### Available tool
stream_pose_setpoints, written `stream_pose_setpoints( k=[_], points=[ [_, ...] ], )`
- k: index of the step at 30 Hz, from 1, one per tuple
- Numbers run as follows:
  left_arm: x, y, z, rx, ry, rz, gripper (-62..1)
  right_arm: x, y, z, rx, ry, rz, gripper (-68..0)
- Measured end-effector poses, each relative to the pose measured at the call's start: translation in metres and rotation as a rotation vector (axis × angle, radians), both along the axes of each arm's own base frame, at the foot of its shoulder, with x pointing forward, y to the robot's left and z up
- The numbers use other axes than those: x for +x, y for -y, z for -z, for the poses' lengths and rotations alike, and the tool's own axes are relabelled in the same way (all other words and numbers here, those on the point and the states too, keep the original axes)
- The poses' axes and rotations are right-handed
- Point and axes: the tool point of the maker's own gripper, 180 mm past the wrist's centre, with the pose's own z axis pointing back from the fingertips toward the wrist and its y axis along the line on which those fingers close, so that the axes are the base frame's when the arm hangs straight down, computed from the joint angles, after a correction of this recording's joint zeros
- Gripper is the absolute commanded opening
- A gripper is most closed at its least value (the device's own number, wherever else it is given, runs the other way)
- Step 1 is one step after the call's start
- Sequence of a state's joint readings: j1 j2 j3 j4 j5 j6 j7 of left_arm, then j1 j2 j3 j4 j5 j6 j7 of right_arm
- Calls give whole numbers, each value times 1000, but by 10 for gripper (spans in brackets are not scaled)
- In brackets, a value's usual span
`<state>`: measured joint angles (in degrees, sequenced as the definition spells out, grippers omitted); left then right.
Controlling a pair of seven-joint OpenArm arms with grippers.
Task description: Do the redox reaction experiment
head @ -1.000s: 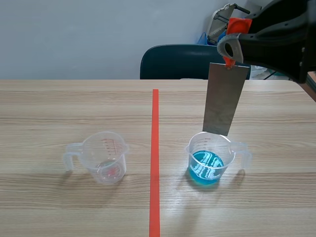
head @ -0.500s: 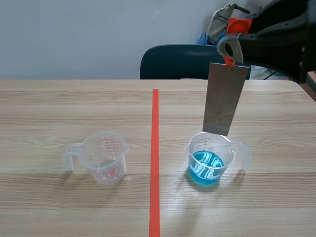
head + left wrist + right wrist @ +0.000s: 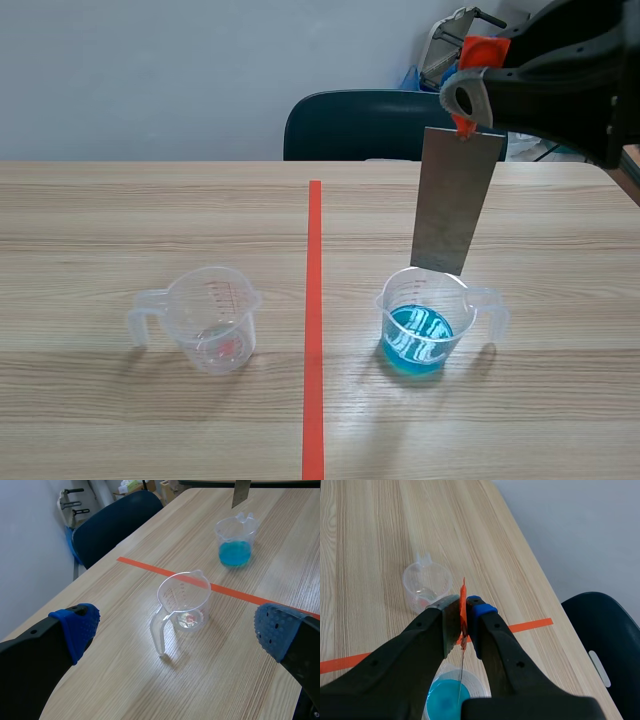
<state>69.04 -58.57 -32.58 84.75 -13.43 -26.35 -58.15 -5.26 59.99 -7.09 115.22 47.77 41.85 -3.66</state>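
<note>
Count on the bench [image 3: 150,210]: clear cup [image 3: 213,322] x1, blue-liquid cup [image 3: 424,325] x1, so 2 cups total. Also metal strip [image 3: 457,200] x1, chair [image 3: 350,125] x1.

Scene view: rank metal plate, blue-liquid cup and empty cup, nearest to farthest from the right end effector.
1. Metal plate: held in the right end effector.
2. Blue-liquid cup: below the plate.
3. Empty cup: across the tape line.

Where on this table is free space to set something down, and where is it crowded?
Bare wood: the far half of the table, behind both cups; the strips either side of the tape line, up to the empty cup and the blue-liquid cup; the near edge. Crowded only above the blue-liquid cup, where the right tool holds the metal plate.
</note>
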Motion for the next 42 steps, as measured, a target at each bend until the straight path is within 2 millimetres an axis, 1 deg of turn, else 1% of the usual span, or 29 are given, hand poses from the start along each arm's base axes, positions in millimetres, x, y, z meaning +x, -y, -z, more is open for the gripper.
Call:
stream_pose_setpoints(
  k=[22,27,28,29,30,31,33,34,39,42],
  points=[
    [0,0,0,1,0,0,14,0,0,-1,3,1,-1,-667],
    [0,-2,5,24,-19,-8,14,0,0,-1,3,1,-1,-667],
    [1,-2,6,28,-21,-9,-4,0,0,-1,3,1,-1,-667],
    [1,-2,6,29,-22,-9,-74,0,0,-1,3,1,-1,-667],
    [1,-2,7,29,-22,-9,-163,0,0,-1,3,1,-1,-667],
    [1,-2,6,29,-22,-9,-264,0,0,-1,3,1,-1,-667],
    [1,-2,7,31,-22,-9,-487,0,0,-1,3,1,-1,-667],
    [0,-2,7,31,-22,-9,-588,0,0,-1,3,1,-1,-667],
    [2,-1,5,29,-10,-6,-592,0,0,-1,3,1,-1,-667],
    [8,8,-3,21,14,20,-592,0,0,-1,4,1,-1,-667]
  ],
)
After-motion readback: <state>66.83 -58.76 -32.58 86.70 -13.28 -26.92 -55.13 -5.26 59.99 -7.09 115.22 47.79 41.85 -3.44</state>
